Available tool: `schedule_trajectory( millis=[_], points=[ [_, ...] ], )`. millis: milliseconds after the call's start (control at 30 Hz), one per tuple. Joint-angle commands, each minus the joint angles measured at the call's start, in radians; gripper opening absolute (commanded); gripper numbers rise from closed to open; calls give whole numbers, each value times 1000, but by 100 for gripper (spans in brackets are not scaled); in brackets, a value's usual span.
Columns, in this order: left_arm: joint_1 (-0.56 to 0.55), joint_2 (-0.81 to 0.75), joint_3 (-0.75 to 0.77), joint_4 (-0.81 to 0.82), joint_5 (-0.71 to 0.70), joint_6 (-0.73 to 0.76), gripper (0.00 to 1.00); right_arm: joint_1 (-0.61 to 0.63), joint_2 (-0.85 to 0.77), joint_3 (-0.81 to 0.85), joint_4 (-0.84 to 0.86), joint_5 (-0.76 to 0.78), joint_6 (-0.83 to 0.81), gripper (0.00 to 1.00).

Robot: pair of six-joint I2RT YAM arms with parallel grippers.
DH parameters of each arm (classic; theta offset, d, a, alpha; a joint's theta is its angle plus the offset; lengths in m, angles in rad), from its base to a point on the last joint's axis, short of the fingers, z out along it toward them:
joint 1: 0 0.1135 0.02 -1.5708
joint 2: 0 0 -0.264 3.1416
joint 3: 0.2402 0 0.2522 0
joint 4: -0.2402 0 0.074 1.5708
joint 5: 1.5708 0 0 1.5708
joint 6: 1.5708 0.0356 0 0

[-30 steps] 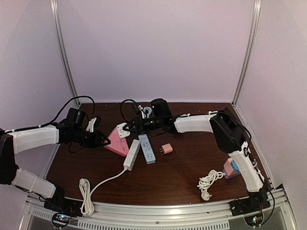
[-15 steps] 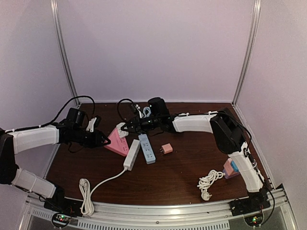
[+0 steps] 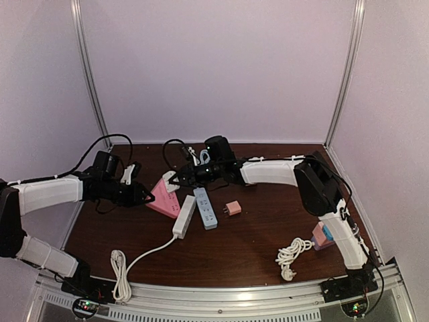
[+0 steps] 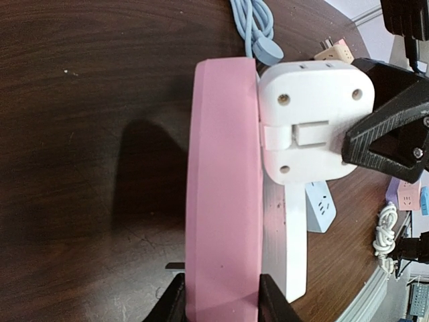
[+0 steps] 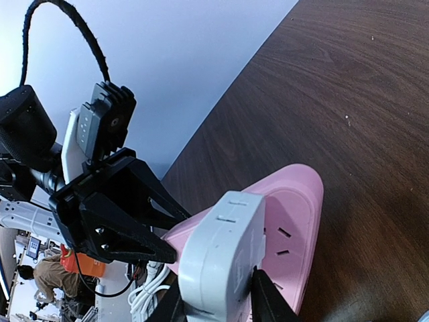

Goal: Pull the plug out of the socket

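Clamping the pink socket (image 3: 163, 198) by its near end, the left pincer (image 3: 144, 194) comes in from 9 o'clock in the overhead view, its fingers pressed against both long sides. The socket is held above the tabletop (image 3: 255, 235), toward 10 o'clock of centre. The white plug (image 3: 170, 181) sits against the socket's face at its far end, not yet off. The right pincer (image 3: 175, 180) reaches in from 3 o'clock and pinches the plug by its sides. At the socket's 5 o'clock lie a white power strip (image 3: 184, 216) and a blue power strip (image 3: 206, 208), side by side.
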Motion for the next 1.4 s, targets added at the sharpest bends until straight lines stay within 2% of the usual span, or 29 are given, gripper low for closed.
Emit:
schedule_trajectory(
  millis=[0, 333, 467, 900, 1367],
  points=[
    [-11, 27, -1, -26, -24, 19, 0, 8, 8, 51, 8, 13, -5, 29],
    [-11, 39, -1, -80, -78, 1, 0, 7, 13, 60, 10, 20, 8, 10],
    [-11, 73, 12, -129, -110, 1, 0, 8, 4, 59, 10, 21, 8, 6],
    [-11, 154, 40, -239, -192, 10, 0, 10, -99, -19, -16, 124, -81, 1],
    [-11, 160, 40, -269, -235, 4, 0, 11, -157, -31, -114, 177, -164, 0]
  ],
)
